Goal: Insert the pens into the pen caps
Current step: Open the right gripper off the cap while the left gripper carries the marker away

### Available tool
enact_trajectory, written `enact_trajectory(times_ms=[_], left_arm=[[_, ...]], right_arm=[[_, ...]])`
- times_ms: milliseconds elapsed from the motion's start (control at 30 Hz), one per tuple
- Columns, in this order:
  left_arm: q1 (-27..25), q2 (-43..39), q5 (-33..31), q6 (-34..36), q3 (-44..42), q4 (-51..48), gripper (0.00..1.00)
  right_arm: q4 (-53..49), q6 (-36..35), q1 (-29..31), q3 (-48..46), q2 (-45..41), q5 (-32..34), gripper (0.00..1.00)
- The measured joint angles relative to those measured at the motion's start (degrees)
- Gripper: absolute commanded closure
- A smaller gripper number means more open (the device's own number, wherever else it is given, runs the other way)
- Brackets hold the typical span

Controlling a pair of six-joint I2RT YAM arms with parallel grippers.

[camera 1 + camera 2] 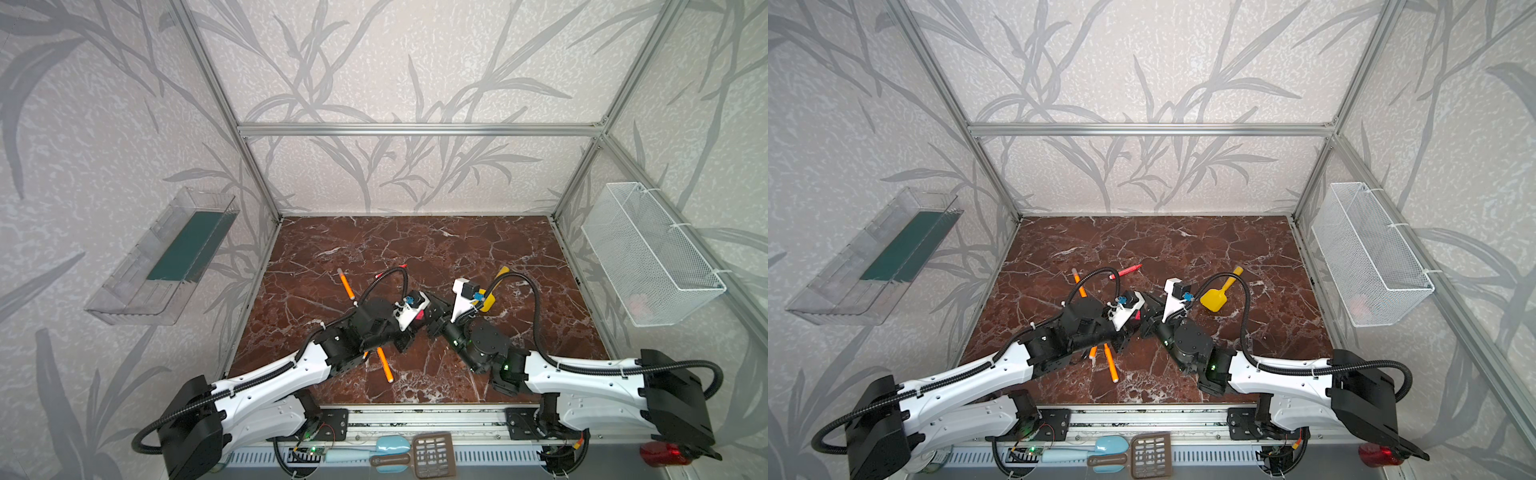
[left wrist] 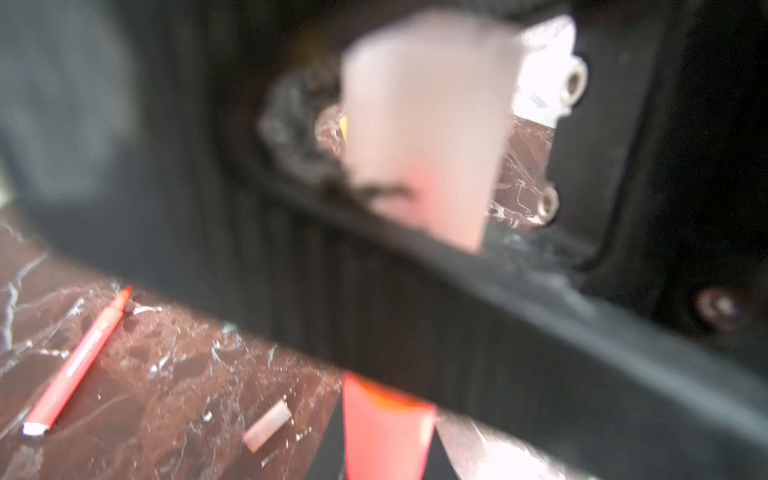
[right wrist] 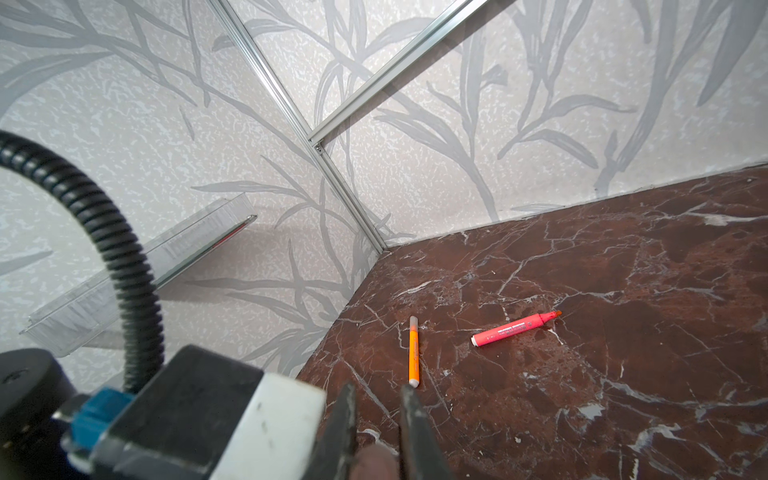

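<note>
My two grippers meet tip to tip over the middle of the marble floor in both top views. The left gripper [image 2: 386,436] is shut on a red-pink pen [image 2: 388,415], which shows as a small spot [image 1: 419,316] from above. The right gripper [image 3: 377,390] is shut on a pale pen cap [image 3: 376,459]; the left wrist view shows this cap as a large blur [image 2: 424,124]. A loose pen cap [image 2: 267,424] and another red-pink pen [image 2: 79,361] lie on the floor. Orange pens lie at the far left [image 1: 346,284] and under the left arm [image 1: 385,365].
A yellow spatula [image 1: 1214,297] lies just right of the right wrist. A clear tray [image 1: 166,257] hangs on the left wall and a white wire basket [image 1: 652,253] on the right wall. Kitchen utensils [image 1: 432,455] rest on the front rail.
</note>
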Motion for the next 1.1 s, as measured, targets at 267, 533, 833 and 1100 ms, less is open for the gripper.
enact_trajectory(times_ms=[267, 533, 833, 1100], left_arm=[[2.3, 0.9, 7.1, -2.3, 3.6, -9.8, 1.00], [3.0, 1.5, 10.5, -3.3, 3.6, -9.7, 1.00], [5.0, 1.4, 6.6, -6.4, 3.0, -0.5, 1.00], [11.1, 1.2, -10.9, -13.4, -0.1, 14.9, 1.00]], right_arm=[[3.7, -0.1, 1.0, -2.2, 1.7, 0.8, 1.00], [3.1, -0.4, 3.4, -1.6, 2.1, 6.3, 1.00], [-6.7, -0.4, 3.5, -1.7, -4.9, 3.3, 0.60], [-23.5, -2.9, 3.6, -8.3, -15.5, 1.0, 0.28]])
